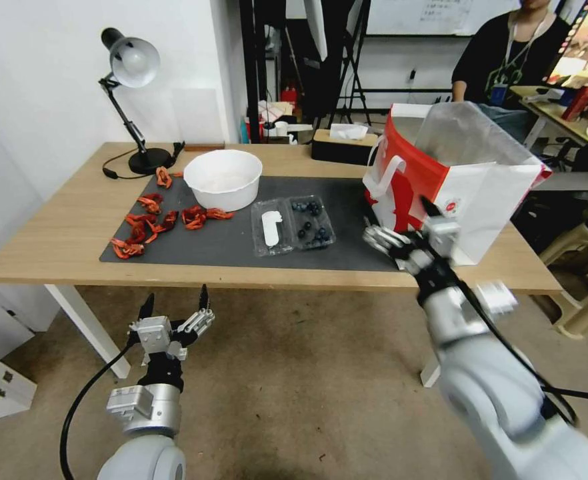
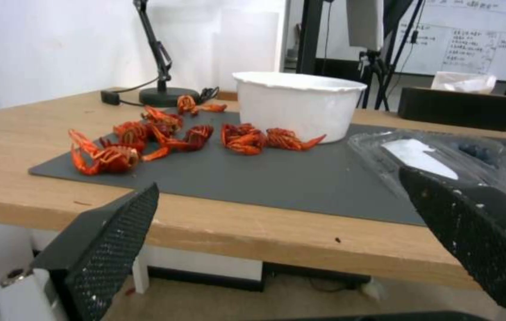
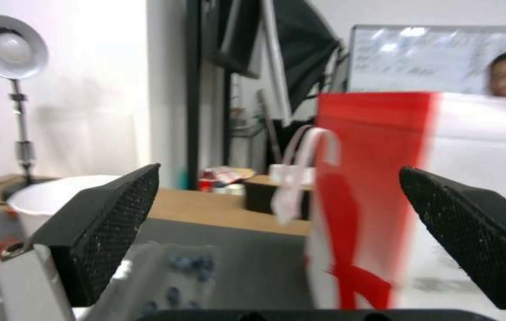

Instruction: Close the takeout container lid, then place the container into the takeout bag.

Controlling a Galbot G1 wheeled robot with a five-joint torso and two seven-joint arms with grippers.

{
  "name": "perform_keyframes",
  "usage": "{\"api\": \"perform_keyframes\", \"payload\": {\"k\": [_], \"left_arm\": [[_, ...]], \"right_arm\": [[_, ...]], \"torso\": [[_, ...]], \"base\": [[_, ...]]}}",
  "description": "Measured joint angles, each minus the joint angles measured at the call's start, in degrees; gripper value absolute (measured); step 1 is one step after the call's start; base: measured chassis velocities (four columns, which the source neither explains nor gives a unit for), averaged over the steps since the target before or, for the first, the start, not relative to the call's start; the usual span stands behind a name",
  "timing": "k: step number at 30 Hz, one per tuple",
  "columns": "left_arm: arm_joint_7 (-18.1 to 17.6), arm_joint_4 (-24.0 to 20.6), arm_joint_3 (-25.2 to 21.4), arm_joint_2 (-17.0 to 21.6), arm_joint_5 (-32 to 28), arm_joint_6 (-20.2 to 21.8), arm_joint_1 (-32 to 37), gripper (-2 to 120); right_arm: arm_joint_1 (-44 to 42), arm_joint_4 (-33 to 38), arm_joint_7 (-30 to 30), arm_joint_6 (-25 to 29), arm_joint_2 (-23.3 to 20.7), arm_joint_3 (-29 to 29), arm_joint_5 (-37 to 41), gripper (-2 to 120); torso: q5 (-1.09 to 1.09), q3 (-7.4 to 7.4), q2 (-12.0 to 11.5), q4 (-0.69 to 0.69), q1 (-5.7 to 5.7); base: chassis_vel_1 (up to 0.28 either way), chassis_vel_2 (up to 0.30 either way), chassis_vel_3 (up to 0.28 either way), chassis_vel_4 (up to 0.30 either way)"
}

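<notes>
One takeout container (image 1: 293,225) lies open on the dark mat (image 1: 227,247); one takeout bag (image 1: 453,180) stands upright at the mat's right end.

The container's lid (image 1: 272,228), with its white oblong label, is folded flat to the left of the blueberry half. One white bowl (image 1: 223,179) sits just behind and left of it, and about eight red crayfish (image 1: 149,227) are scattered on the mat's left part. One desk lamp (image 1: 129,100) stands at the bench (image 1: 54,227) back left, one black tissue box (image 1: 345,143) behind the bag. The right gripper (image 1: 401,230), fingers apart, hovers at the bench's front edge between container and bag, close to the bag's red side. The left gripper (image 1: 176,308), fingers apart, hovers just above the height of and in front of the bench edge.
</notes>
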Motion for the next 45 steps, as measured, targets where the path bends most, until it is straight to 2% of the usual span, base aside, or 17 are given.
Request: {"api": "perform_keyframes", "payload": {"k": [3,11,23,28,31,32,35,36,37,38,39,40,42,43,44,45], "left_arm": [[-0.12,0.11,0.04,0.27,-0.18,0.07,-0.16,100],[-0.26,0.14,-0.02,0.77,-0.58,0.26,-0.32,100],[-0.43,0.15,-0.18,1.31,-0.75,0.22,-0.27,100],[-0.45,0.44,0.94,3.32,-2.18,-1.42,-1.06,100],[-0.76,1.29,3.73,7.43,-6.52,-4.35,-3.02,100],[-0.76,1.29,3.73,7.43,-6.52,-4.35,-3.02,100],[-0.86,0.88,7.07,12.41,-14.39,-4.96,-4.80,100],[-0.86,0.88,7.07,12.41,-14.39,-4.96,-4.80,100],[-0.90,0.47,9.08,14.82,-19.63,-4.23,-6.35,100],[-0.91,0.42,9.65,15.48,-21.13,-3.92,-6.86,100],[-1.04,0.30,11.07,17.13,-25.56,-3.08,-8.25,100],[-1.04,0.30,11.07,17.13,-25.56,-3.08,-8.25,100],[-1.65,-0.07,13.71,19.46,-34.88,-1.05,-10.91,100],[-1.65,-0.07,13.71,19.46,-34.88,-1.05,-10.91,100],[-2.02,-0.19,14.50,20.04,-38.06,-0.33,-11.78,100],[-3.02,-0.49,15.82,20.90,-43.71,1.04,-13.70,100]], "right_arm": [[-6.81,0.95,1.36,4.86,1.48,-0.10,-7.03,100],[-15.54,-0.73,4.50,10.99,3.80,-3.29,-13.82,100],[-16.37,-4.86,6.06,12.48,4.99,-6.10,-14.69,100],[-16.12,-5.10,6.09,12.41,4.91,-5.99,-14.05,100],[-16.03,-5.43,6.13,12.39,4.84,-5.97,-13.74,100],[-16.03,-5.43,6.13,12.39,4.84,-5.97,-13.74,100],[-15.56,-6.03,6.13,12.34,4.64,-6.38,-13.53,100],[-15.56,-6.03,6.13,12.34,4.64,-6.38,-13.53,100],[-15.56,-6.19,6.13,12.32,4.74,-6.39,-13.51,100],[-15.59,-6.21,6.13,12.31,4.82,-6.39,-13.50,100],[-15.70,-6.27,6.15,12.28,4.96,-6.37,-13.50,100],[-15.70,-6.27,6.15,12.28,4.96,-6.37,-13.50,100],[-15.81,-6.33,6.20,12.21,5.18,-6.30,-13.50,100],[-15.81,-6.33,6.20,12.21,5.18,-6.30,-13.50,100],[-15.81,-6.35,6.20,12.18,5.25,-6.28,-13.50,100],[-15.81,-6.39,6.21,12.13,5.40,-6.21,-13.48,100]], "torso": [[-0.01,0.01,0.00,0.01,0.00],[-0.01,0.00,0.00,0.01,0.00],[-0.01,0.01,-0.01,0.02,0.01],[0.00,0.02,-0.01,0.02,0.01],[-0.01,0.02,-0.01,0.00,0.01],[-0.01,0.02,-0.01,0.00,0.01],[0.00,0.02,-0.01,0.03,0.01],[0.00,0.02,-0.01,0.03,0.01],[-0.01,0.01,-0.01,0.02,0.01],[-0.01,0.02,-0.01,0.01,0.01],[-0.01,0.02,-0.01,0.01,0.01],[-0.01,0.02,-0.01,0.01,0.01],[-0.01,0.02,-0.01,0.01,0.02],[-0.01,0.02,-0.01,0.01,0.02],[-0.01,0.02,-0.01,0.01,0.01],[-0.01,0.02,-0.01,0.02,0.02]], "base": [[0.000,0.000,0.000,0.000],[0.000,0.000,0.000,0.000],[0.000,0.000,0.000,0.000],[0.000,0.000,0.000,0.000],[0.000,0.000,0.000,0.000],[0.000,0.000,0.000,0.000],[0.000,0.000,0.000,0.000],[0.000,0.000,0.000,0.000],[0.000,0.000,0.000,0.000],[0.000,0.000,0.000,0.000],[0.000,0.000,0.000,0.000],[0.000,0.000,0.000,0.000],[0.000,0.000,0.000,0.000],[0.000,0.000,0.000,0.000],[0.000,0.000,0.000,0.000],[0.000,0.000,0.000,0.000]]}}
